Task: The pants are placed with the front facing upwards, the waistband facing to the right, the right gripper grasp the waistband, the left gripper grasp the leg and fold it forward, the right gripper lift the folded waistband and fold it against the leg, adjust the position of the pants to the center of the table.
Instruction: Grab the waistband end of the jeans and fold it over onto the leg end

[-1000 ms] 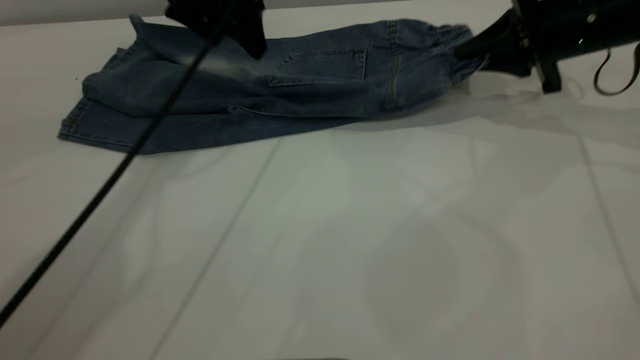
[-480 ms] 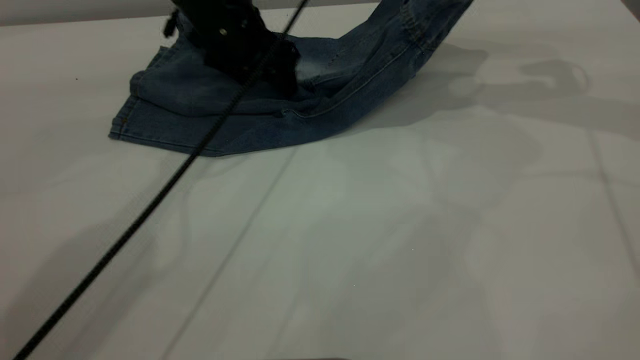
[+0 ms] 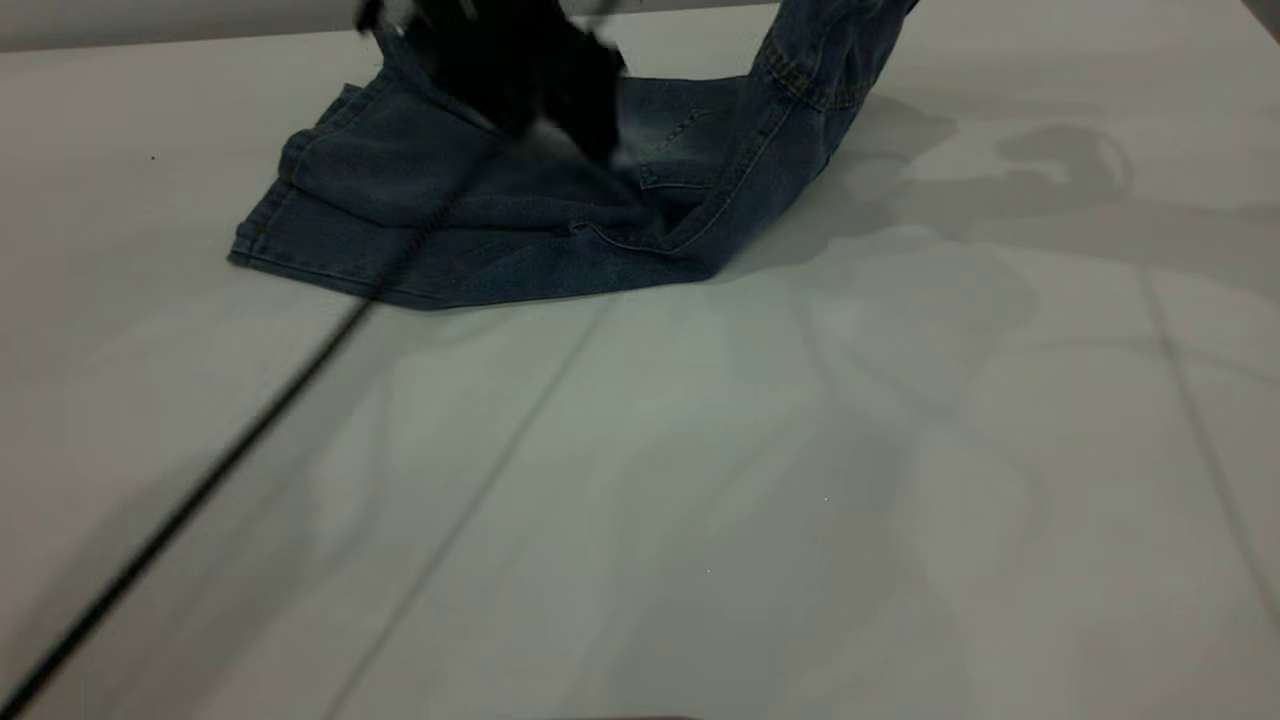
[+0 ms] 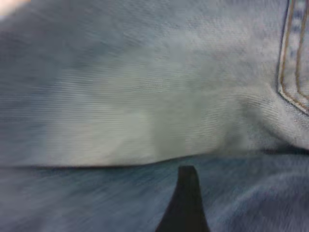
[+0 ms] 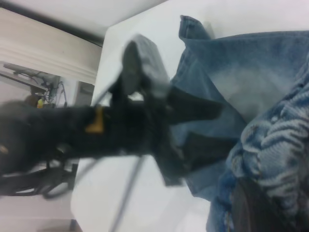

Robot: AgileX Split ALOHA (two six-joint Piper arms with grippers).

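No readable text, label or number shows, as far as visible.

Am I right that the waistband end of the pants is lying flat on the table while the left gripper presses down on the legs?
Not quite. The exterior view shows the waistband end lifted off the table, rising out of the top of frame, not lying flat. Nor is the left gripper pressing down: it hovers low over the folded legs of the pants.

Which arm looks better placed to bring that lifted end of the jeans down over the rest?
Probably the right: the right gripper is at the gathered waistband, raised off the table. The left gripper hovers low over the leg.
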